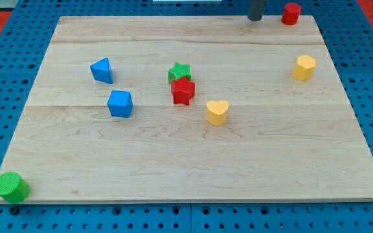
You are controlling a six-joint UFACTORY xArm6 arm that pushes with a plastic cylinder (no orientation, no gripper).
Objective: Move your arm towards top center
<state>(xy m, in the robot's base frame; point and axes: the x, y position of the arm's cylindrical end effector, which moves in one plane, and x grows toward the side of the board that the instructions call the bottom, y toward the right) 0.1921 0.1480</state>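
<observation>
My tip: the lower end of my dark rod, at the view's top edge, right of centre, over the far rim of the worktop.
Rod axis: it stands upright, its long axis running straight up out of the view; only the short lower stretch shows.
End effector state: a plain rod with nothing to open or close; it grips nothing and touches no block.
Red cylinder: nearest block to my tip, just to its right at the worktop's top right corner, apart from it.
Yellow hexagonal block: below the red cylinder, near the right edge, well apart from my tip.
Green star: near the middle of the worktop, touching the red star just below it.
Yellow heart: near the red star, to its lower right, not touching.
Blue triangular block: left of centre, well apart from my tip.
Blue cube: just below the blue triangular block.
Green cylinder: at the bottom left corner, farthest from my tip.
</observation>
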